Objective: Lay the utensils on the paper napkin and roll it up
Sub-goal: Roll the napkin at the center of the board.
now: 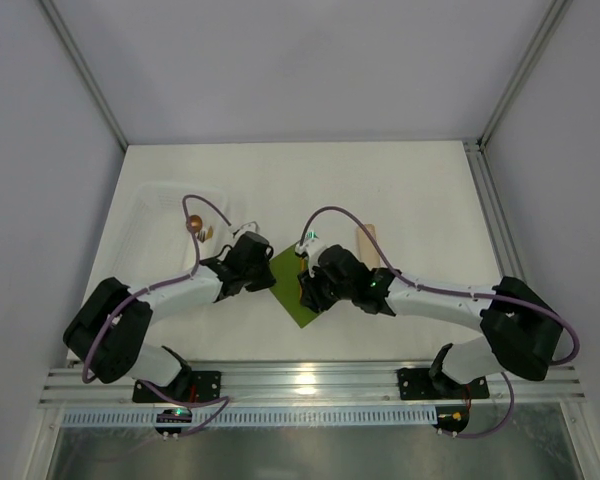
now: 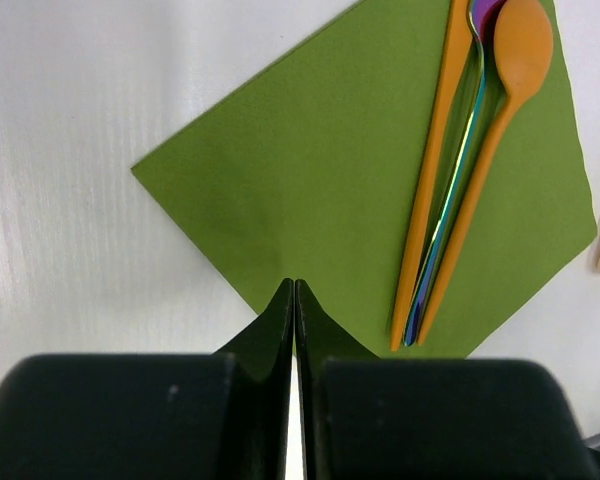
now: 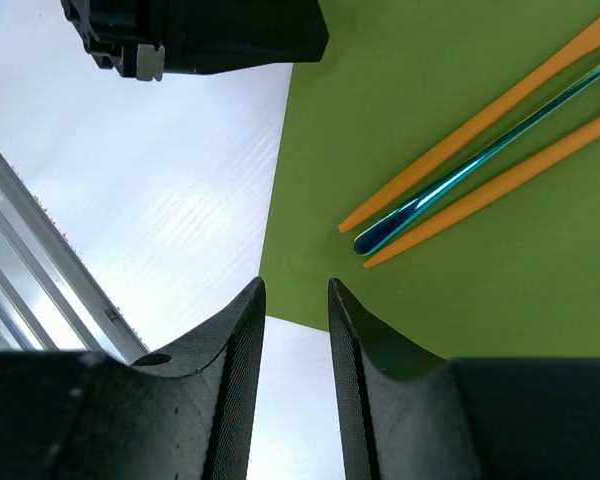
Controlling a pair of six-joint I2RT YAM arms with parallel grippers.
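The olive-green paper napkin [image 1: 289,292] lies flat between my two grippers. In the left wrist view the napkin [image 2: 320,180] carries three utensils side by side near its right side: an orange spoon [image 2: 508,95], an orange rod [image 2: 435,170] and an iridescent metal utensil [image 2: 461,165] between them. My left gripper [image 2: 295,287] is shut and empty, its tips over the napkin's near edge. My right gripper [image 3: 295,288] is slightly open, its tips astride the napkin's [image 3: 460,130] edge near a corner, just short of the utensil handles [image 3: 420,205]. The top view hides the utensils under the right gripper [image 1: 308,290].
A clear plastic tray [image 1: 150,215] stands at the left, with a small copper-coloured object [image 1: 193,224] at its right side. A beige wooden strip [image 1: 368,245] lies right of the napkin. The aluminium rail [image 3: 40,260] runs along the near table edge.
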